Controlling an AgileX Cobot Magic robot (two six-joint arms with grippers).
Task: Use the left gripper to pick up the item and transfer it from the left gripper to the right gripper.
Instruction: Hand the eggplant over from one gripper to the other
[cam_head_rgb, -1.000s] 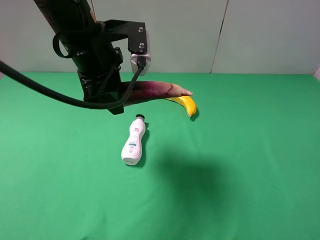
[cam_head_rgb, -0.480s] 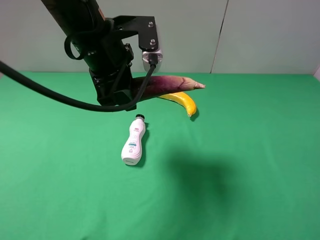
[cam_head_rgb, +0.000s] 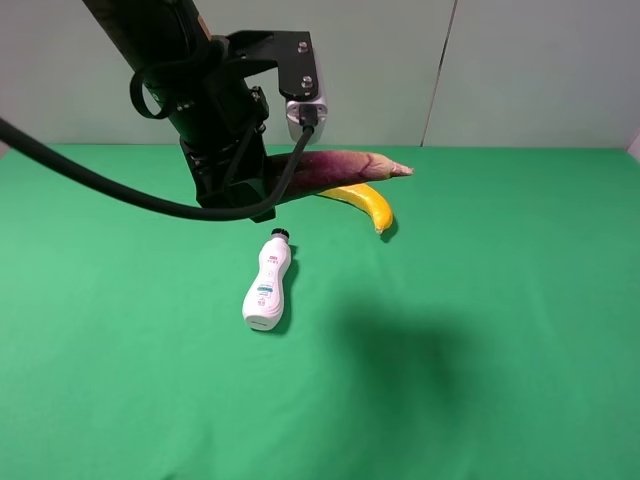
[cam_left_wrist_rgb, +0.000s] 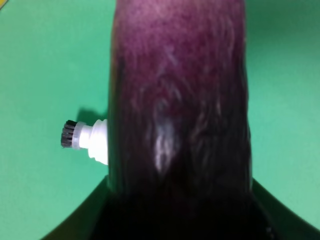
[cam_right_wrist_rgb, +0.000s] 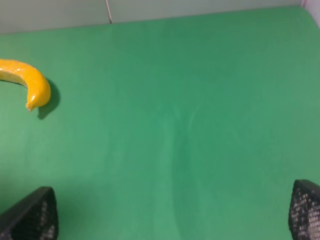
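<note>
Bottle lies nearest on the green cloth, and it has not moved. Just past it and higher up, the eggplant has changed. A second ago it hung lower and more to the left. Now it is up in the air and a bit more to the right, with its pale tip pointing right. In the last half second it hardly moved at all. I think the lift is done and the eggplant is waiting to be handed over. Farther back, the banana lies on the cloth as before, under the pale tip.

The left gripper is clamped tight on the thick dark end of the eggplant. The right gripper has its jaws wide apart and holds nothing; only cloth shows between them. It does not show in the high view, so it likely has to come much closer before the swap.
</note>
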